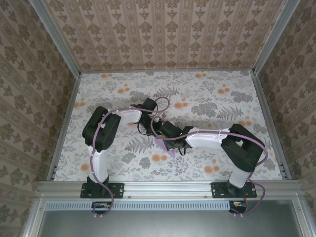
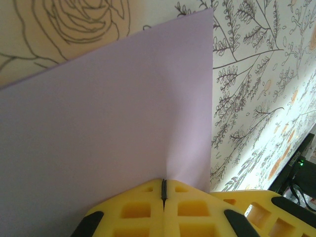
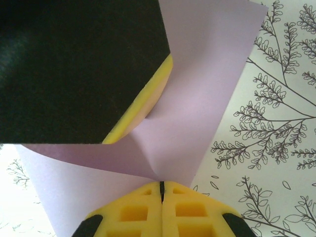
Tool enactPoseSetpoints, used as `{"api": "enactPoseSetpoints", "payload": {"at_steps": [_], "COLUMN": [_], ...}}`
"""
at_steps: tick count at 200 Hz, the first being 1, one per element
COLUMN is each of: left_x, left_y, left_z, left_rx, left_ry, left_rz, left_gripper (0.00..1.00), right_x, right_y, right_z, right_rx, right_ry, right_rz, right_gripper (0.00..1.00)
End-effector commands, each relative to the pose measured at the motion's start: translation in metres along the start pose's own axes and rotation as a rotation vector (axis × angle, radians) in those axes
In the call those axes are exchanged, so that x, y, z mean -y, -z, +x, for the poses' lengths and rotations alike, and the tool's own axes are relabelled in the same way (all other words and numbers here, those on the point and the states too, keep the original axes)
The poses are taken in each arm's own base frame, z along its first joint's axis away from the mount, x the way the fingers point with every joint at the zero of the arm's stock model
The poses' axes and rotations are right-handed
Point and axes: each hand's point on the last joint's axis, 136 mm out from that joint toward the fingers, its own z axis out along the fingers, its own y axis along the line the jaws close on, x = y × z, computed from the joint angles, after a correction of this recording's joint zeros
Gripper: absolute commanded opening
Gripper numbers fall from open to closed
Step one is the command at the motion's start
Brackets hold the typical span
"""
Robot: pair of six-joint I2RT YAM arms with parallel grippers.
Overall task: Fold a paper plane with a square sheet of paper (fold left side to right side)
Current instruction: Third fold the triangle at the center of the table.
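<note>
My left tool (image 2: 164, 190) and my right tool (image 3: 161, 190) are both pressed together, each pinching an edge of the paper (image 3: 202, 89). The paper is held over the middle of the worktop (image 1: 222, 98), bent in a loose curve between them. I judge the task is at an early step: I see a crease and a pointed tip already, so an early fold looks done and the later folds are left

Lilac paper (image 3: 197, 98) (creased), pinched by right hand (image 3: 161, 187)
</note>
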Motion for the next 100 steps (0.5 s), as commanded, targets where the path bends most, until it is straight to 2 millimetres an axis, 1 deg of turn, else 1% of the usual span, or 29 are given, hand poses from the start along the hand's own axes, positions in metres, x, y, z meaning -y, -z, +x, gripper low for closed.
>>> {"api": "enactPoseSetpoints", "payload": {"at_steps": [1, 54, 75, 100], "left_x": [-0.022, -0.021, -0.018, -0.011], "left_y": [-0.014, -0.013, -0.01, 0.002], "left_z": [0.016, 0.016, 0.016, 0.008], "left_rx": [-0.058, -0.055, -0.054, -0.03], "left_ry": [0.03, 0.027, 0.021, 0.002], "left_rz": [-0.068, -0.067, -0.07, -0.068], "left_gripper": [0.05, 0.05, 0.09, 0.15], "right_x": [0.003, 0.004, 0.004, 0.004], "right_y": [-0.005, -0.016, -0.019, -0.018], "right_z": [0.001, 0.013, 0.017, 0.022], "right_rx": [-0.022, -0.069, -0.085, -0.098], "right_ry": [0.0, 0.006, 0.008, 0.011], "right_rz": [0.017, 0.032, 0.031, 0.02], "right_gripper": [0.0, 0.0, 0.0, 0.0]}}
